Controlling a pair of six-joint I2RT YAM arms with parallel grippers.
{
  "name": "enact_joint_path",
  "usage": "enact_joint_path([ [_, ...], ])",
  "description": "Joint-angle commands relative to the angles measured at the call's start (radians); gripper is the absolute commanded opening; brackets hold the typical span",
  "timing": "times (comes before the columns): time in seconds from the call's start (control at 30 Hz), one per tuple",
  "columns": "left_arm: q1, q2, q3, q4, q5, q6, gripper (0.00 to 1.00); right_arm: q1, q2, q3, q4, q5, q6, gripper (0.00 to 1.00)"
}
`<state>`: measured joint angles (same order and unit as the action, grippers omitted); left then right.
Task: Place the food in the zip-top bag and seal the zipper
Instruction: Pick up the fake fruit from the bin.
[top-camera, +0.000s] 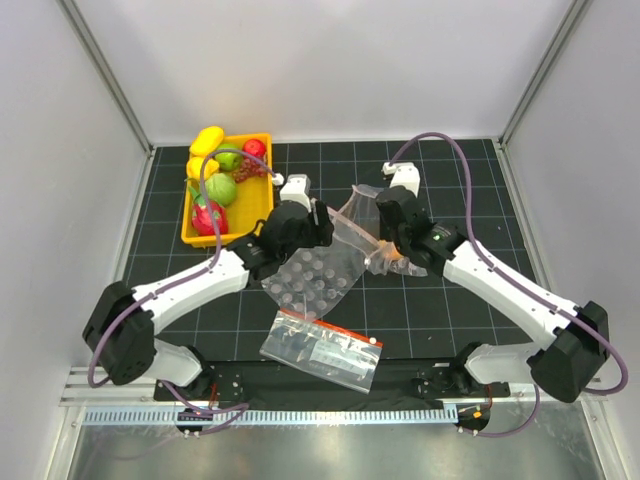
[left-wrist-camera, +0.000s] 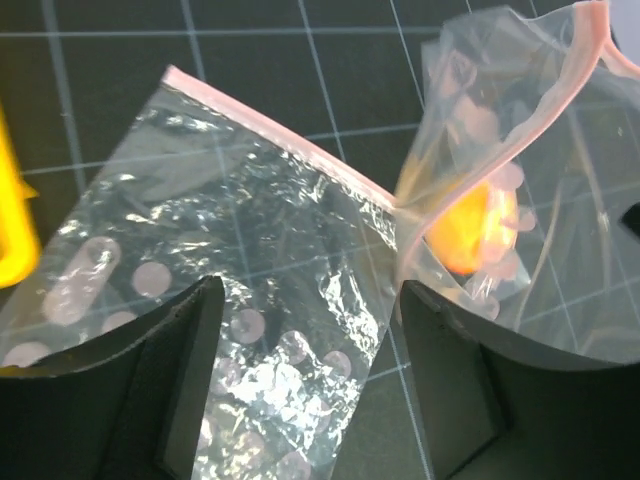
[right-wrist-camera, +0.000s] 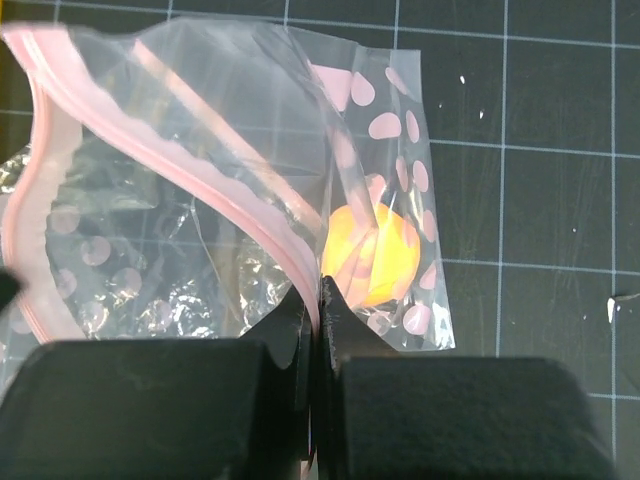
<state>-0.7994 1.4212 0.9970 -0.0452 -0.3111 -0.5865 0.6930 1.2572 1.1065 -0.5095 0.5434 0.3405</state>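
Note:
The zip-top bag (top-camera: 352, 222) lies mid-table, half lifted, its mouth gaping. One orange peach (right-wrist-camera: 371, 255) sits inside it, also seen through the plastic in the left wrist view (left-wrist-camera: 470, 228). My right gripper (right-wrist-camera: 320, 300) is shut on the pink zipper (right-wrist-camera: 215, 185) strip, just beside the peach. My left gripper (left-wrist-camera: 310, 385) stands open and empty, high over a second, flat zip-top bag. The rest of the food (top-camera: 221, 188) is in the yellow tray (top-camera: 266, 138) at the back left.
The second, flat zip-top bag lies under and in front of the first. A clear bag with a red band and dark print (top-camera: 322, 348) rests near the front edge. The tray's yellow corner (left-wrist-camera: 10, 235) shows at the left of the left wrist view.

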Motion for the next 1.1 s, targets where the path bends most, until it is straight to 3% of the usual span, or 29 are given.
enact_joint_path([
  [0.0, 0.008, -0.138, -0.018, 0.013, -0.139, 0.059, 0.76, 0.008, 0.012, 0.039, 0.02, 0.036, 0.029, 0.01],
  [0.03, 0.008, -0.16, -0.027, 0.007, -0.164, 0.059, 0.88, 0.007, 0.005, 0.023, 0.034, 0.032, 0.029, 0.01],
  [0.13, 0.009, -0.234, -0.037, -0.057, -0.313, 0.047, 1.0, 0.008, -0.018, -0.005, 0.074, 0.023, 0.031, 0.01],
  [0.23, 0.023, -0.278, -0.029, -0.111, -0.411, 0.043, 1.0, 0.008, -0.027, -0.019, 0.095, 0.012, 0.032, 0.01],
  [0.4, 0.083, -0.28, 0.006, -0.154, -0.404, 0.002, 1.0, 0.008, -0.036, -0.028, 0.101, 0.012, 0.022, 0.01],
  [0.5, 0.181, -0.228, 0.063, -0.191, -0.336, -0.062, 1.0, 0.008, -0.054, -0.051, 0.126, 0.012, 0.015, 0.01],
  [0.7, 0.331, -0.052, 0.224, -0.252, -0.332, -0.059, 1.0, 0.01, -0.076, -0.066, 0.143, 0.001, 0.009, 0.01],
  [1.07, 0.517, 0.362, 0.666, -0.517, -0.358, 0.098, 1.0, 0.01, -0.065, -0.08, 0.163, -0.026, 0.014, 0.01],
])
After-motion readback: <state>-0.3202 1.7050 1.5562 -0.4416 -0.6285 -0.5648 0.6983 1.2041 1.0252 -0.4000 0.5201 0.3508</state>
